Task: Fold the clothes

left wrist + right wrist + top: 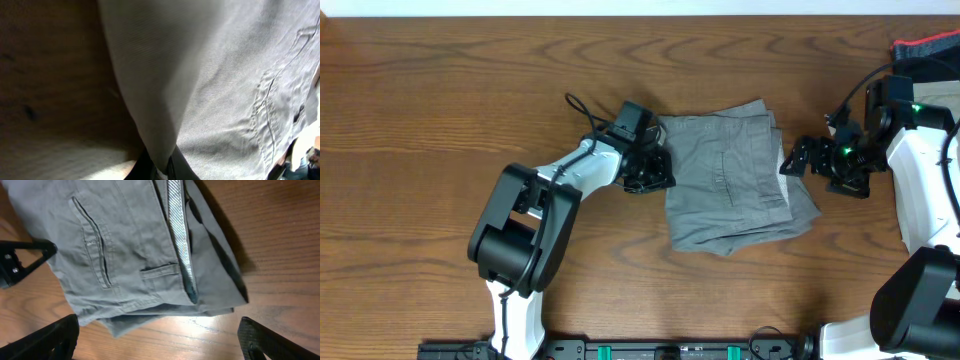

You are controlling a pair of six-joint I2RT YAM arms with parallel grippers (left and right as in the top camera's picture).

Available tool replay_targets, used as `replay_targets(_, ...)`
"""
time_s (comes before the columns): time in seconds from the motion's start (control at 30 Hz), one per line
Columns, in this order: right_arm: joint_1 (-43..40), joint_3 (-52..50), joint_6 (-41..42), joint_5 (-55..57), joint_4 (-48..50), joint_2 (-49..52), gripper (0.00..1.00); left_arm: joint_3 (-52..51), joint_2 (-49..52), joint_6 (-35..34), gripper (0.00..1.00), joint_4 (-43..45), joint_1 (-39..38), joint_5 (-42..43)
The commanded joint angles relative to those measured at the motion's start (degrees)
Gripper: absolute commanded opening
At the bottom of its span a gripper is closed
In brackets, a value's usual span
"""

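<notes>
Shorts (730,175) lie part-folded on the table (440,120); left claw (650,172) pinches their left edge; right claw (796,160) gapes wide, empty, just beside them; next, likely 1 fold across.

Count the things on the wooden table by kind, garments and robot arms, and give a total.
Garments: 1, the grey-green shorts
Robot arms: 2, the left arm and the right arm
Total: 3
</notes>
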Motion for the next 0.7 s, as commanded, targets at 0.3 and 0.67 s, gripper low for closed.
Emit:
replay_targets(0.3,-0.26,0.59,-0.74,-0.35,-0.66,-1.14,0.99,-0.98,1.66,0.52,0.06,0.83,18.49,-2.36)
replay_targets(0.67,-0.26,0.59,-0.74,-0.35,-1.25,-1.14,0.99,-0.98,1.66,0.48,0.06,0.66,38.73,-2.32)
